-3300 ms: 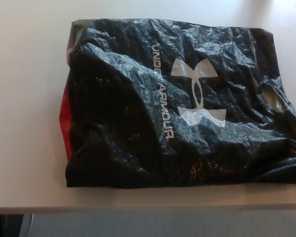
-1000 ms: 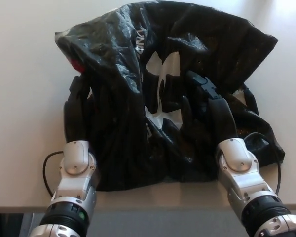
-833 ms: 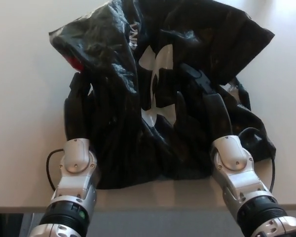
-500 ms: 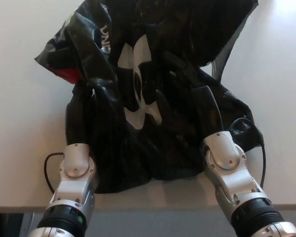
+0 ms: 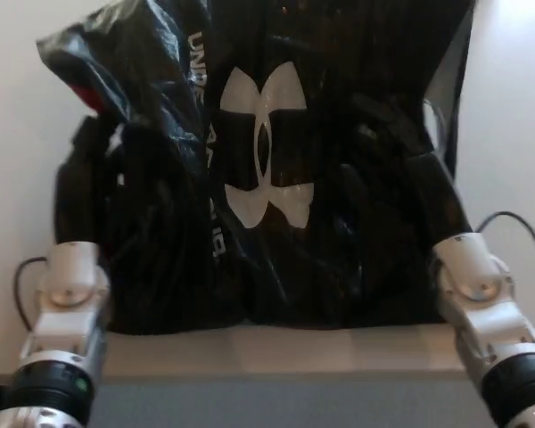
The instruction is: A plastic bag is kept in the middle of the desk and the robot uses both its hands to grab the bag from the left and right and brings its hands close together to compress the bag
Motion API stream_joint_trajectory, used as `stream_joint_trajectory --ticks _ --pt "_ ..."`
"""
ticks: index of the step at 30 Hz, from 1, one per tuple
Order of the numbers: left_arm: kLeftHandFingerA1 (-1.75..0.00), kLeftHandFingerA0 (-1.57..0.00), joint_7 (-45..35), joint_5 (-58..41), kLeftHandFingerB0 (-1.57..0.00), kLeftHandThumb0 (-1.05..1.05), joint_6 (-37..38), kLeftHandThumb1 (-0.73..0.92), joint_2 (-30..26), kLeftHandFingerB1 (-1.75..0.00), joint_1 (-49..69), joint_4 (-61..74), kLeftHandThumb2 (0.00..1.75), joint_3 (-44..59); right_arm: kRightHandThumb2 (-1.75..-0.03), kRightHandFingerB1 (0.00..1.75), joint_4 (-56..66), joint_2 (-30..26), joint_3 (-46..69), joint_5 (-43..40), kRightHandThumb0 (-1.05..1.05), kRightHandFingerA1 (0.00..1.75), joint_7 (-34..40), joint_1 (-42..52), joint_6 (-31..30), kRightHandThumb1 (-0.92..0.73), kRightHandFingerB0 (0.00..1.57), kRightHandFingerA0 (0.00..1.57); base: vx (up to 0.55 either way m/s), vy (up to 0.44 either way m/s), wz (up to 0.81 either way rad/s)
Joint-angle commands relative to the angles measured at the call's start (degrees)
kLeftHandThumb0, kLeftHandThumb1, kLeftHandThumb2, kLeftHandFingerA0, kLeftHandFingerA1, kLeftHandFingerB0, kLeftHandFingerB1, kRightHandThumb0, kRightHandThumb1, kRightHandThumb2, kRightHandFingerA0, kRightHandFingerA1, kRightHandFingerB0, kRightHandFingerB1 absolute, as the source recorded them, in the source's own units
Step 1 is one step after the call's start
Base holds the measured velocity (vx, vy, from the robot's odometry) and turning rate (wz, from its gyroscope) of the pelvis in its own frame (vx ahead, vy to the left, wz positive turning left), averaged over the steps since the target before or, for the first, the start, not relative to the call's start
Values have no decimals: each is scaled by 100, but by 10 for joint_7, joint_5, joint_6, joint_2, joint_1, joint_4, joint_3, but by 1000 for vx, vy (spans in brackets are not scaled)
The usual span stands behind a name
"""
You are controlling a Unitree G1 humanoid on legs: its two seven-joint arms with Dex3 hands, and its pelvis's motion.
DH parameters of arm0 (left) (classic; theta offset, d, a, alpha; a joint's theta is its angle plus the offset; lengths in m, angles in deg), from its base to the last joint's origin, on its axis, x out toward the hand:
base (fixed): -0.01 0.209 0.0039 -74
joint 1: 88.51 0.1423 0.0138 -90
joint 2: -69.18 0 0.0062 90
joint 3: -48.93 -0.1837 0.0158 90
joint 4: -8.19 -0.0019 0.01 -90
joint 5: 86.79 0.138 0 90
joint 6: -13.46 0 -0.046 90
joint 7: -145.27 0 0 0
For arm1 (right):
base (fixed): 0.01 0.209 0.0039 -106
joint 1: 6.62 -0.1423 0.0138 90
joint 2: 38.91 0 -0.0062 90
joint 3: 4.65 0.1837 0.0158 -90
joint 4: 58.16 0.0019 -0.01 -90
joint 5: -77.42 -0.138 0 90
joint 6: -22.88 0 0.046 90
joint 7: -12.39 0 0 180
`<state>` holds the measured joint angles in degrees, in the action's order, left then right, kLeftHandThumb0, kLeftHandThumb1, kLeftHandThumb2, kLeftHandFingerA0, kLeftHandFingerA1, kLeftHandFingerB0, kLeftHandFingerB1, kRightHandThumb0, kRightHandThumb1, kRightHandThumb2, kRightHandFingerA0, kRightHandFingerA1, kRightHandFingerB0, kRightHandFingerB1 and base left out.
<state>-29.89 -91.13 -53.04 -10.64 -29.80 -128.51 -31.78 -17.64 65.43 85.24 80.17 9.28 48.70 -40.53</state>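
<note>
On the desk (image 5: 517, 134), the plastic bag (image 5: 276, 169) now bunches taller, left robot hand (image 5: 85, 192) and right robot hand (image 5: 428, 192) gripping it.

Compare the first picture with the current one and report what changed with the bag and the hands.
Both hands came into view and took hold of the plastic bag: the left hand on its left side, the right hand on its right. The bag, which lay flat, is now bunched and raised, its white logo facing the camera. It still rests on the desk.
</note>
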Motion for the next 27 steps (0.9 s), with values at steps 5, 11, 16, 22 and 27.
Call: stream_joint_trajectory --ticks 5,11,16,22,27 --pt "-41 -26 -65 -63 -21 -67 -66 92 -129 -29 36 128 73 88 -111 48 -9 -135 77 -28 -36 51 -14 -1 5 -53 0 2 0 0 0" --pt "-43 -25 -97 -100 -22 -73 -93 92 -178 -30 60 232 71 138 -105 40 59 -190 113 -34 -75 48 -15 16 -2 -67 1 7 0 0 0" --pt "-44 -28 -109 -125 -22 -76 -112 92 -214 -30 90 344 71 178 -106 40 189 -241 150 -57 -77 49 -40 62 -8 -67 2 7 0 0 0" --pt "-45 -26 -126 -170 -18 -77 -130 92 -227 -33 161 510 75 224 -101 42 359 -275 197 -105 -69 47 -78 165 10 -65 2 4 0 0 0" --pt "-43 -26 -158 -203 -20 -76 -101 92 -198 -33 298 631 73 274 -112 48 525 -252 252 -119 -35 51 -73 332 20 -55 0 2 0 0 0"
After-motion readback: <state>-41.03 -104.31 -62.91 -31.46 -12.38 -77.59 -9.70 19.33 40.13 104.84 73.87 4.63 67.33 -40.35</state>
